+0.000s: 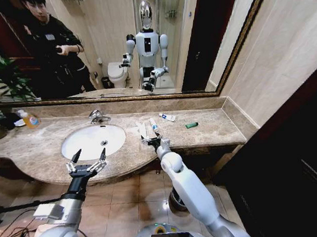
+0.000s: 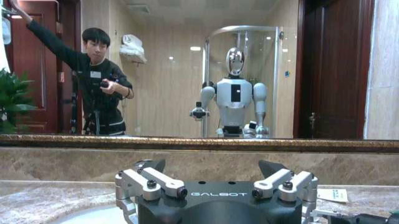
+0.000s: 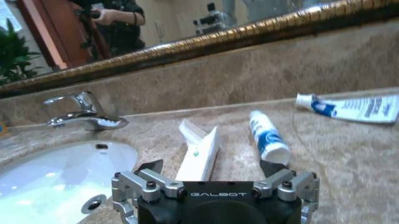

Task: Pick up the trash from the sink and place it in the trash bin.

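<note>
Although the task names the sink [image 1: 93, 141] as the place of the trash, the white basin is seen bare, and the trash is found scattered on the marble counter [image 1: 211, 128] to the right of the sink, on the side away from the orange-liquid bottle [image 1: 30, 120]. Nearest the sink lies a white opened packet [image 3: 201, 150]; just beside it, farther from the sink, a small white tube with blue marks [image 3: 268, 138]; beyond that, nearer the mirror [image 1: 119, 42], a flat white-and-blue tube [image 3: 352, 106]; and farthest from the sink a small green piece [image 1: 191, 125]. The right gripper [image 1: 151, 141] is held low over the counter edge just right of the sink, aimed at the packet and the small tube, with its jaws spread apart and nothing between them; this is judged to be a lining-up for a grasp. The left gripper [image 1: 88, 158] is poised at the sink's front rim, its jaws likewise apart and empty, apparently kept waiting there. The chrome tap [image 1: 98, 117] stands behind the sink, against the mirror. The trash bin [image 1: 178, 199] is set on the floor below the counter, to the right of the sink, partly hidden by the right arm, so any item lifted must be carried down past the counter edge.
</note>
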